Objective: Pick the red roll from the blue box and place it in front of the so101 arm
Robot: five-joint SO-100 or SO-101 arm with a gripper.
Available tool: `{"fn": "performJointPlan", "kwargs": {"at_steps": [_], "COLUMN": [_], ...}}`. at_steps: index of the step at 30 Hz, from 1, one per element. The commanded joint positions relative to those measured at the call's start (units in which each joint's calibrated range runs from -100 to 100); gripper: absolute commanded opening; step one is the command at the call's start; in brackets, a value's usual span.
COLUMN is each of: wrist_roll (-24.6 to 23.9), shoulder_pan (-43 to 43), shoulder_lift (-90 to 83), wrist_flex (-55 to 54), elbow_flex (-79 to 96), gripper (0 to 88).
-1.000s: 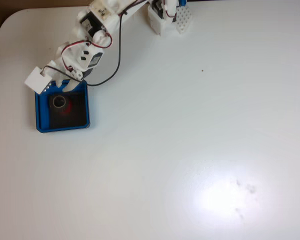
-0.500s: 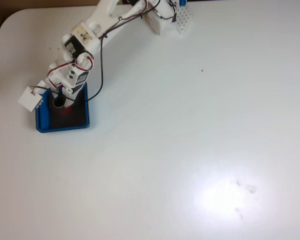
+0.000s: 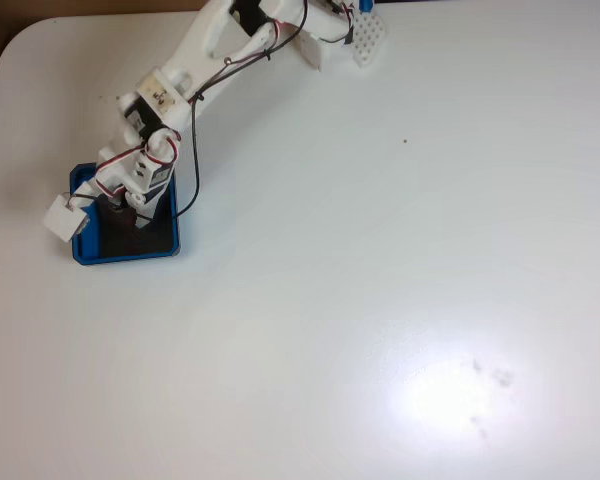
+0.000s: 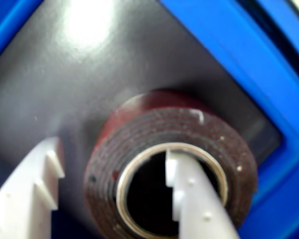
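Clearly spread wide and white across the fixed view: bench [image 3: 380, 300]. Reaching from the far edge down to the left side: arm [image 3: 170, 90], white with red and black wires. Sitting at the left, under the arm's tip: blue box [image 3: 130, 250], dark-floored, blue rim seen close in the wrist view [image 4: 249, 55]. Lying flat on that floor near the box's corner: red roll [image 4: 139, 139], hole facing up, axis tilted from the wrist camera's line of sight.

Lowered over the roll: pincer [image 4: 114, 174], jaws parted moderately and not yet closed. One finger [image 4: 194, 199] down inside the hole, the other [image 4: 30, 189] outside the roll's left wall in the wrist view, so straddling that wall. Judged ready for a pinch: closing across the wall, then lifting straight up, since the fingers already straddle it. Risk: slipping if the inner finger sits too shallow.
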Motion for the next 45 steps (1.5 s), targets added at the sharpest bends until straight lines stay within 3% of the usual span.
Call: {"fn": "performJointPlan", "kwargs": {"at_steps": [1,21,31,38,45], "wrist_roll": [0.28,0.37,0.37,0.28,0.02], "shoulder_pan": [0.2,0.69,0.4,0.59,0.3], "shoulder_lift": [0.78,2.96,2.62,0.2,-16.11], "wrist_flex": [-0.95,-0.78,-0.87,-0.7,-0.04], "elbow_flex": [-6.4,-6.22,-6.31,-6.31,-3.61], "gripper": [18.6,18.3,0.0,0.5,0.5]}}
